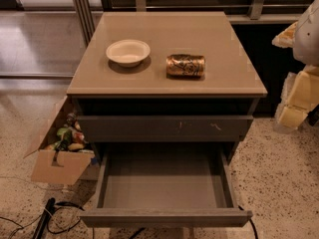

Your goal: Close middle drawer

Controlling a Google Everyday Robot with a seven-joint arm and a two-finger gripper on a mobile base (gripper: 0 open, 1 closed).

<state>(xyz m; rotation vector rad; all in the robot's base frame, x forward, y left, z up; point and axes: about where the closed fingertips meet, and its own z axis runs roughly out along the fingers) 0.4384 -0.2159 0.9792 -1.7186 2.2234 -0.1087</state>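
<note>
The middle drawer is pulled far out of the cabinet toward me. Its plain grey-brown front is at the bottom of the view, and its smooth grey tray holds nothing. My gripper, white and pale yellow, is at the right edge of the view. It is to the right of the cabinet, higher than the upper drawer, and touches nothing. It is well above and to the right of the open drawer's front.
The scratched grey drawer front above is shut. On the cabinet top stand a white bowl and a gold can on its side. An open cardboard box of items and black cables lie on the floor to the left.
</note>
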